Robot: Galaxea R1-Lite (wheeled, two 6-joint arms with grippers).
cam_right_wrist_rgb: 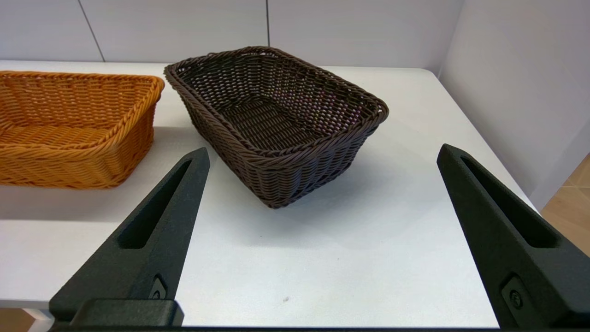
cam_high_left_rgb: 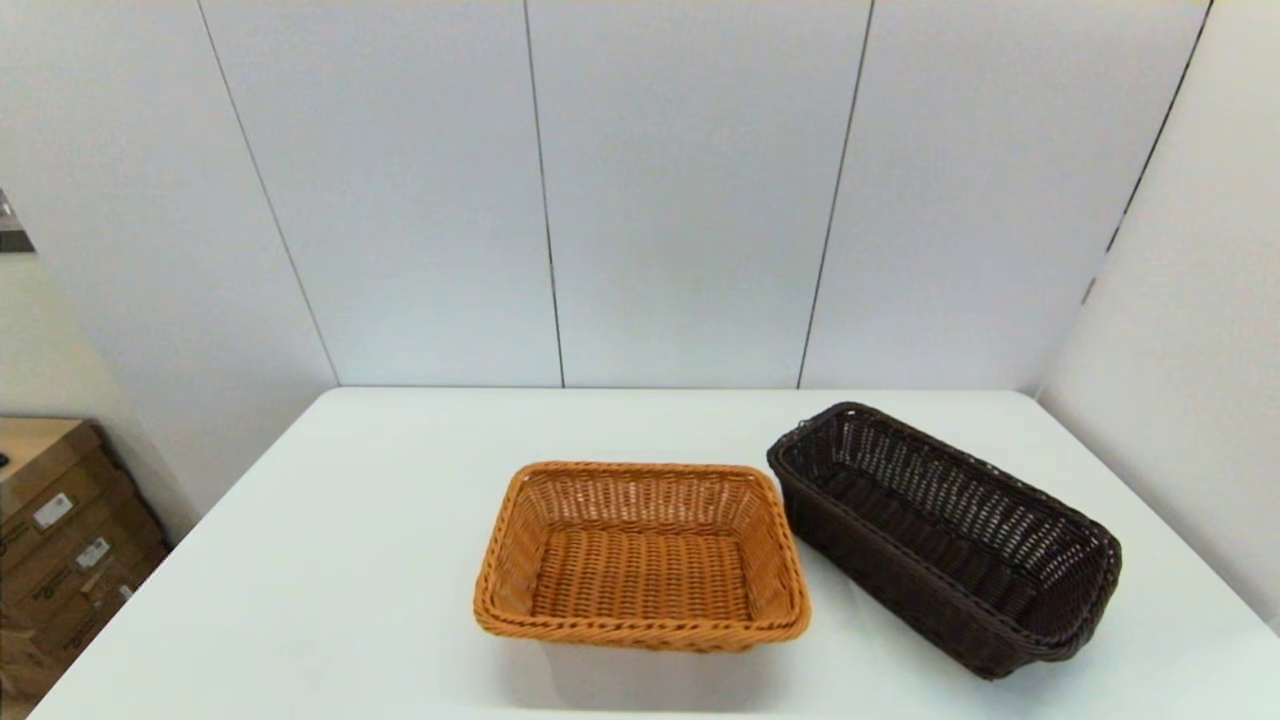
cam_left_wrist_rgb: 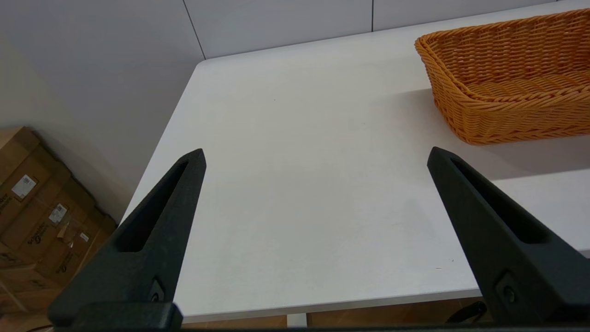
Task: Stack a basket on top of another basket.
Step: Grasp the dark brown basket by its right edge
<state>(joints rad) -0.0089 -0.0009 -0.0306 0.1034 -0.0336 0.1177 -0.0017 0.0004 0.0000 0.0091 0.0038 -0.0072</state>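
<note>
Our right gripper [cam_right_wrist_rgb: 322, 154] hangs over the table's [cam_high_left_rgb: 350, 560] near edge with its fingers [cam_right_wrist_rgb: 156, 230] wide apart and empty. The dark basket [cam_right_wrist_rgb: 276, 120] sits ahead of them, well short of contact, a corner turned toward us. It looks light and stiff, and its braided rim should suit a pinch on the near wall. The tan basket [cam_high_left_rgb: 640, 555] stands just beside it. Our left gripper [cam_left_wrist_rgb: 315, 154], also spread, idles farther from the dark basket.
</note>
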